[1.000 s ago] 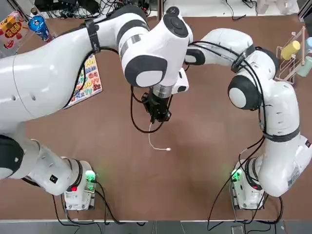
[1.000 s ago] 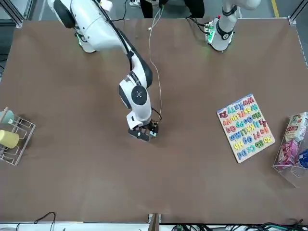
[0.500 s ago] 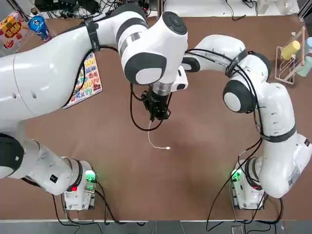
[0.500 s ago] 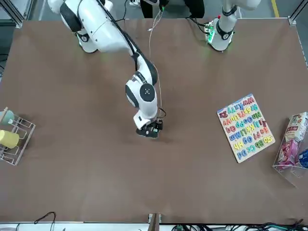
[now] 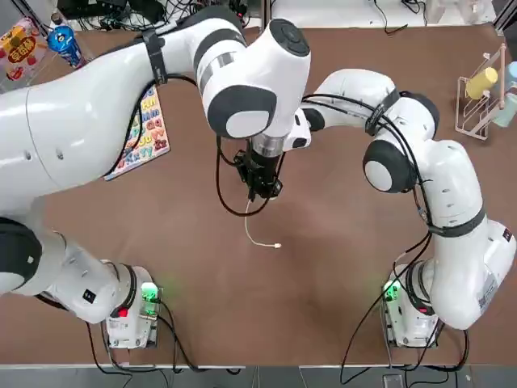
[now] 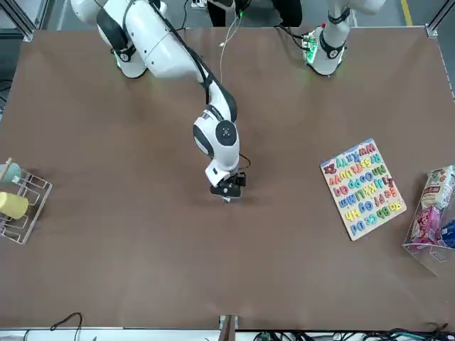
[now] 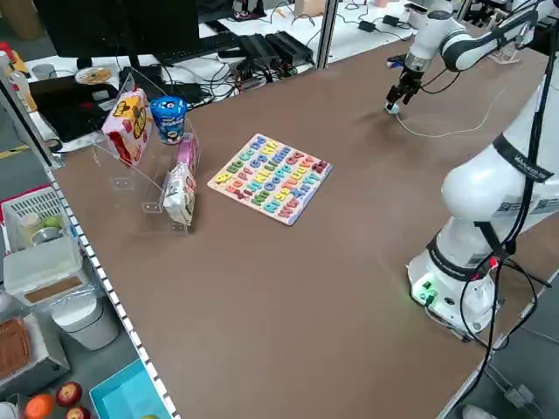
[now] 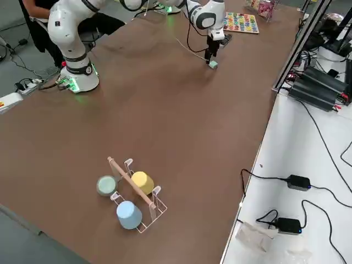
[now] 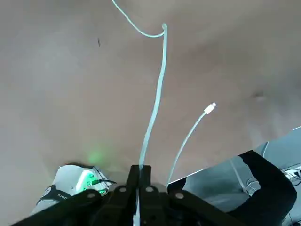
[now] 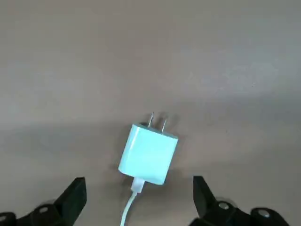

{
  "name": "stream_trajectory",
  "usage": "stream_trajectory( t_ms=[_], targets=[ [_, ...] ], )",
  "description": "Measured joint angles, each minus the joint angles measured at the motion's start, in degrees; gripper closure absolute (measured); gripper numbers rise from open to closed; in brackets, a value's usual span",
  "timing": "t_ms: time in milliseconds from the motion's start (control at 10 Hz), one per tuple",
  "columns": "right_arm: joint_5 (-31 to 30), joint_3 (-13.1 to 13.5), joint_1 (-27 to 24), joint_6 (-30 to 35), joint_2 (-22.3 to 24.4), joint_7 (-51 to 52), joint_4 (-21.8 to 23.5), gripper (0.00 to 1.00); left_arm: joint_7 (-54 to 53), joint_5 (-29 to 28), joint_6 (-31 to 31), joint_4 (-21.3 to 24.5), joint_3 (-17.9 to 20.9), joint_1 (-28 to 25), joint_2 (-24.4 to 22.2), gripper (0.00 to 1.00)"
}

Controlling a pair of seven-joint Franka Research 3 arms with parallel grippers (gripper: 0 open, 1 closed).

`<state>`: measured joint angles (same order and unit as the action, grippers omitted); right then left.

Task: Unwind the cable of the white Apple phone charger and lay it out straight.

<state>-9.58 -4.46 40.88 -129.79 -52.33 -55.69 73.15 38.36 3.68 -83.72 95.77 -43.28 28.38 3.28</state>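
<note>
Lifting the cable (image 9: 157, 89) mid-length, left gripper (image 5: 258, 191) pinching it above the table (image 5: 339, 218); hovering spread over the white Apple phone charger (image 10: 148, 154), right gripper (image 10: 138, 197); unwinding seemingly done, straightening remaining, judging by the curl.

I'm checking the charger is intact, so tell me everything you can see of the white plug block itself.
The white Apple phone charger is a small, smooth, pale cube with rounded edges, seemingly glossy plastic. It lies flat on the brown table, two metal prongs pointing away from the right gripper, whose open fingers sit either side without touching it. The thin white cable plugs into its opposite face. No damage shows.
</note>
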Motion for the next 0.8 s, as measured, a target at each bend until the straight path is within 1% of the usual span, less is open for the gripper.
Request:
stream_trajectory(
  t_ms=[300, 500, 600, 800],
  targets=[
    [-0.78, 0.82, 0.00, -0.29, -2.18, 0.03, -2.65, 0.00, -0.03, -0.32, 0.00, 0.00, 0.04, -0.03, 0.38, 0.96],
    [-0.94, 0.96, 0.00, -0.91, -3.69, 0.06, -3.36, 0.00, -0.03, -0.37, 0.00, 0.00, 0.10, -0.04, 0.42, 0.96],
    [-1.11, 0.97, 0.01, -0.94, -3.94, 0.16, -3.57, 0.02, -0.04, -0.38, 0.00, 0.00, 0.13, -0.05, 0.42, 0.96],
    [-1.72, 0.97, 0.01, -0.94, -3.94, 0.21, -3.93, 0.15, -0.35, -0.39, 0.00, 0.00, 0.15, -0.08, 0.42, 0.96]
  ],
)
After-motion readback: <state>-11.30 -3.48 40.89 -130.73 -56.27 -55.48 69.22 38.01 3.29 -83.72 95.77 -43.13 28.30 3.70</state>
